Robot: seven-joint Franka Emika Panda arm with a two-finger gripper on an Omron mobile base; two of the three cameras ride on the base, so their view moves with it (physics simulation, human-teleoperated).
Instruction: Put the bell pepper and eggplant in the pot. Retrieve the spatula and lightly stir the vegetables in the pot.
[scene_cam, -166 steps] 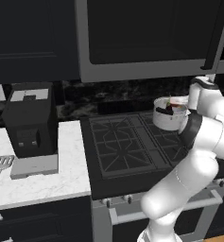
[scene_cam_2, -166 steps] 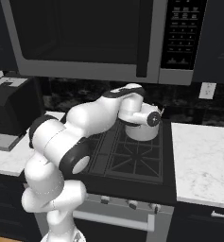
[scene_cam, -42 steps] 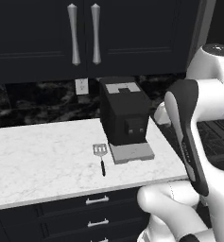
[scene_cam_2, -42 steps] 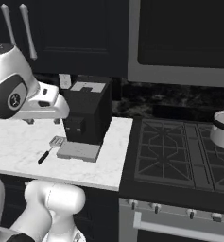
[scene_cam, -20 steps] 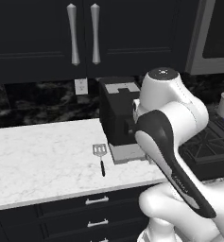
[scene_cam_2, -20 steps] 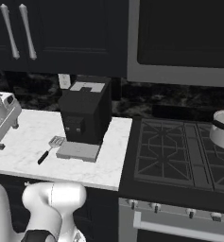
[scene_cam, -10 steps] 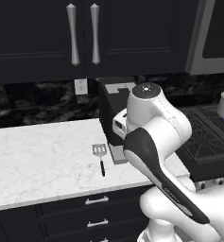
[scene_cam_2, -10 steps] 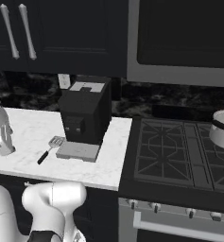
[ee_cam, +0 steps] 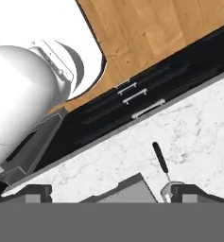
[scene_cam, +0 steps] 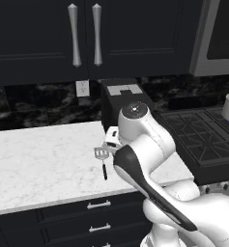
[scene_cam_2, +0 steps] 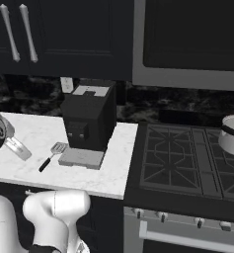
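Arm: since half a second ago its white bulk has swung lower and further toward the spatula [scene_cam: 102, 157], in the left base view now covering the lower front of the coffee machine [scene_cam: 123, 99]; base cameras have not shifted
Spatula: unmoved; flat on the white marble table [scene_cam: 38, 154], just beside the machine's grey drip tray [scene_cam_2: 81, 157], slotted head toward the machine, black handle pointing at the table's front edge
Tool: tool [ee_cam: 104, 194] with both dark tips spread wide apart, nothing between them; in the hand view the spatula's head sits at one tip and its handle [ee_cam: 159, 158] runs away from it; touching or not cannot be told
Open room: broad bare marble on the side of the spatula away from the machine, out to the table's far end; a narrower strip between handle tip and front edge; drawers [ee_cam: 137, 97] and wood floor [ee_cam: 156, 28] beyond that edge
Pot: pot [scene_cam_2: 232, 134] on the stove [scene_cam_2: 187, 158] at its back corner, well apart from the spatula; cut by the picture edge in both base views
Hidden: pot's contents cannot be made out; spatula head half covered by the tip in the hand view
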